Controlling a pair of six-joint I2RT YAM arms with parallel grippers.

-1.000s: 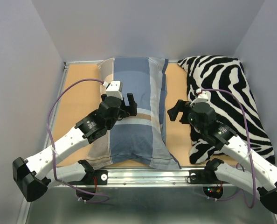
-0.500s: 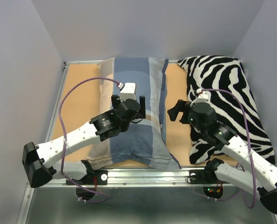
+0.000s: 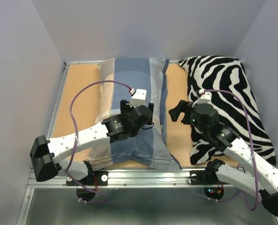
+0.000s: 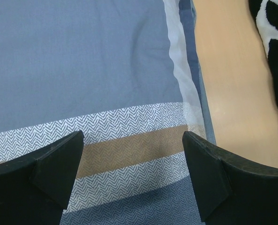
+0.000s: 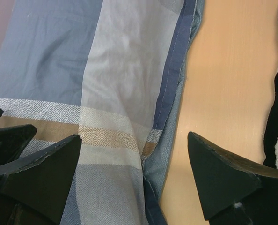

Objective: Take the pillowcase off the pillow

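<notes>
The plaid blue, grey, tan and white pillowcase (image 3: 134, 84) lies stuffed and flat in the middle of the table, long side running away from me. The white pillow is hidden inside it. My left gripper (image 3: 138, 108) is open and empty, hovering over the pillowcase's middle; in the left wrist view its fingertips (image 4: 133, 159) straddle the tan stripe of the pillowcase (image 4: 83, 70). My right gripper (image 3: 178, 111) is open and empty just right of the pillowcase; in the right wrist view it (image 5: 132, 164) spans the right seam of the pillowcase (image 5: 111, 70).
A black-and-white zebra cushion (image 3: 228, 98) fills the right side of the table, under my right arm. A strip of bare wooden table (image 3: 176, 89) separates it from the pillowcase. Grey walls close in on three sides. A metal rail (image 3: 143, 174) runs along the near edge.
My left arm has swung slightly right, carrying its open gripper from just left of the pillowcase's middle to about its middle. The right arm has barely moved.
</notes>
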